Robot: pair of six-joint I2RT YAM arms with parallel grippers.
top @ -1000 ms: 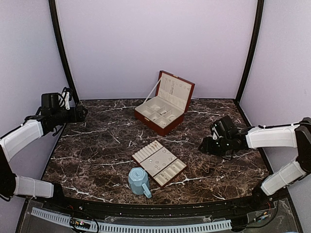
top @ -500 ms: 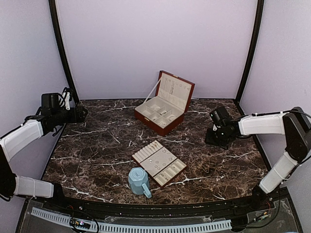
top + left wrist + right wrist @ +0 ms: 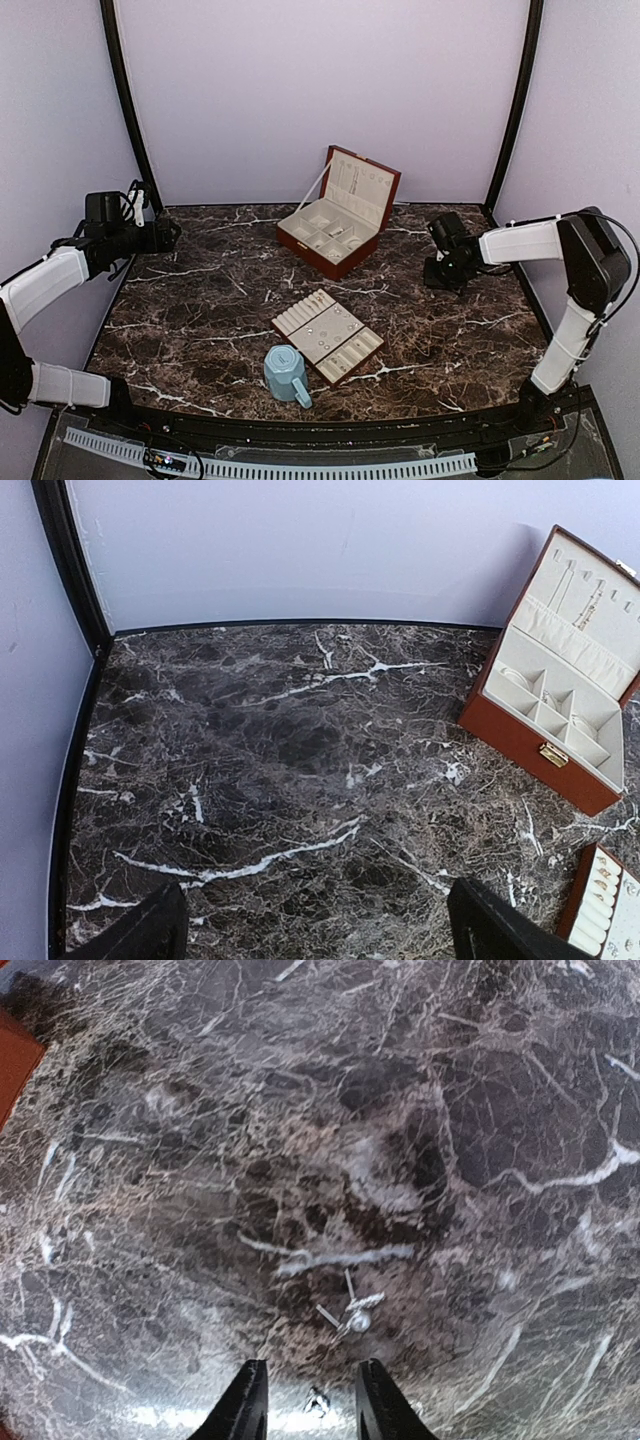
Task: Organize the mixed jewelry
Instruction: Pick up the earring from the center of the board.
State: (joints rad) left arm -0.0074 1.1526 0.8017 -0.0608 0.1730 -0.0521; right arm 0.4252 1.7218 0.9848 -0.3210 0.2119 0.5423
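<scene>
Tiny silvery stud-like jewelry piece [image 3: 355, 1318] lies on dark marble table [image 3: 480, 1110], just ahead of right gripper [image 3: 310, 1400]; jaws part-open, gripping nothing, dark speck [image 3: 318, 1398] between tips possibly another piece. Left gripper [image 3: 318, 905] jaws wide, empty. Piece light, stiff, slippery; pinch across ball head.

1. We see a dark brown marble table [image 3: 200, 290] veined with white; it fills the floor of the booth from side to side.
2. Behind the table stands a plain, pale lilac back wall [image 3: 320, 90]; matching side walls [image 3: 50, 120] close in at the table's left and right.
3. At the table's two rear corners black posts [image 3: 125, 100] rise to the top of the view.
4. Along the table's near edge runs a white slotted strip [image 3: 270, 468].
5. Light falls softly and evenly over the table; shadows on it are faint; close up, the marble carries a pale sheen.
</scene>
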